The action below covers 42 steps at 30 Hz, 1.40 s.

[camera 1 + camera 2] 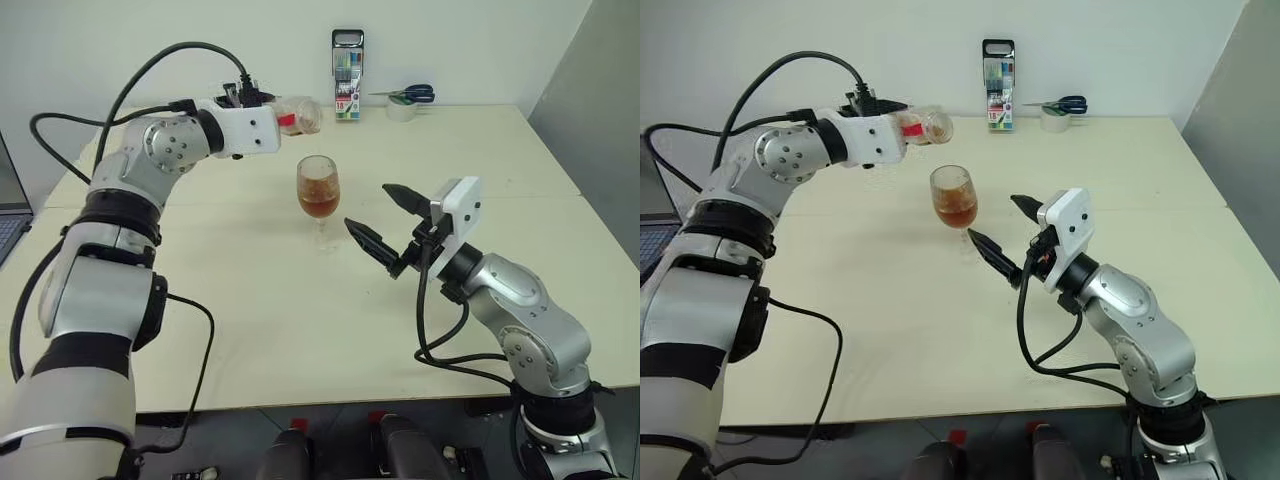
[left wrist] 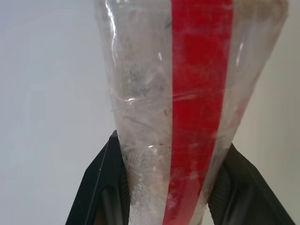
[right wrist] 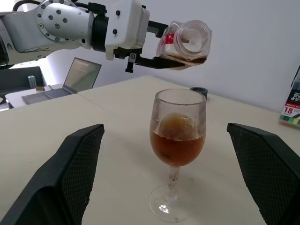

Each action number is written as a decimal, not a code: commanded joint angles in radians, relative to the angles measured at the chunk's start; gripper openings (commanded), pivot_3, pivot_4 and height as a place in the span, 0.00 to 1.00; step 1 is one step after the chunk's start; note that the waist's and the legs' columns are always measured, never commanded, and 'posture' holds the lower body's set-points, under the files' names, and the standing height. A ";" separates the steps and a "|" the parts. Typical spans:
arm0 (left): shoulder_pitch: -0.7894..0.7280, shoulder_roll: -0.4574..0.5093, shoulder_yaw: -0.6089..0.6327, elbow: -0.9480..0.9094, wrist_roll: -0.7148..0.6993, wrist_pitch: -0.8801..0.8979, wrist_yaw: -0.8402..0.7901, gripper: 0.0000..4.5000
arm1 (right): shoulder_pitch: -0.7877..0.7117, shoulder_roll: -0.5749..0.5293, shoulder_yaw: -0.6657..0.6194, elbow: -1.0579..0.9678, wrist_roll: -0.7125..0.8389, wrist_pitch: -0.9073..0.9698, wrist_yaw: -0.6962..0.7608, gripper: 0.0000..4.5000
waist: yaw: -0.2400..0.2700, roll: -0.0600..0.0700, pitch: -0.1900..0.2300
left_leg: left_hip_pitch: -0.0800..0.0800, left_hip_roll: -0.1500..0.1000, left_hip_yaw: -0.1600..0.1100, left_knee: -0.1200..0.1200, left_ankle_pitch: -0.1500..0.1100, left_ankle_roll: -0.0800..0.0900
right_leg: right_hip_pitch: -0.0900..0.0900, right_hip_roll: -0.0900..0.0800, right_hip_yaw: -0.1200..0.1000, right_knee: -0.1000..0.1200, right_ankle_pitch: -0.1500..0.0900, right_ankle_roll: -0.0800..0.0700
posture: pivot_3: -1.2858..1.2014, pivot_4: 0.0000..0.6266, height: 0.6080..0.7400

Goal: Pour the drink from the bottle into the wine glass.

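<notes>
One wine glass stands upright on the cream table, about half full of amber drink. One bottle, tipped on its side with its mouth open, is clamped in the left gripper, held raised above and behind the glass. The right gripper hovers just beside the glass, fingers spread wide, holding nothing. One marker case, one tape roll and one pair of scissors sit by the white wall
</notes>
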 commanded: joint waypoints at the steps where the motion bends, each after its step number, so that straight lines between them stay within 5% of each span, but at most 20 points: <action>1: 0.019 -0.042 0.150 -0.113 -0.203 0.197 -0.071 0.37 | -0.031 -0.013 -0.016 -0.025 0.014 -0.019 0.034 1.00 | -0.001 0.000 0.000 | 0.000 0.000 0.000 0.000 0.000 0.000 | 0.000 0.000 0.000 0.000 0.000 0.000 | 0.52 0.24 1.00; 11: 0.337 -0.156 0.487 -0.567 -0.537 0.802 0.100 0.37 | 0.115 -0.131 -0.027 -0.124 0.104 -0.005 0.181 1.00 | -0.020 0.000 -0.001 | 0.000 0.002 -0.002 0.001 0.000 0.000 | 0.000 -0.002 0.002 0.000 0.000 0.000 | 0.52 0.24 1.00; 16: 0.538 -0.208 0.604 -0.755 -0.633 0.927 0.203 0.37 | 0.188 -0.153 -0.018 -0.104 0.082 -0.081 0.246 1.00 | -0.018 -0.001 -0.001 | 0.001 0.002 -0.001 0.001 0.000 0.000 | 0.001 -0.002 0.005 0.001 0.000 0.000 | 0.52 0.24 1.00; 26: 0.736 -0.221 0.658 -0.743 -0.705 0.814 0.180 0.37 | 0.153 -0.123 -0.009 -0.054 0.066 -0.103 0.248 1.00 | 0.007 -0.003 -0.002 | 0.002 0.002 -0.002 0.003 0.000 -0.001 | 0.002 -0.002 0.005 0.001 0.001 -0.001 | 0.52 0.24 1.00; 42: 0.722 -0.203 0.647 -0.419 -0.696 0.593 0.141 0.37 | 0.130 -0.097 0.002 -0.044 0.056 -0.094 0.223 1.00 | 0.009 -0.004 -0.004 | 0.003 0.002 -0.002 0.003 0.000 0.000 | 0.004 -0.002 0.004 0.001 0.001 -0.001 | 0.52 0.24 1.00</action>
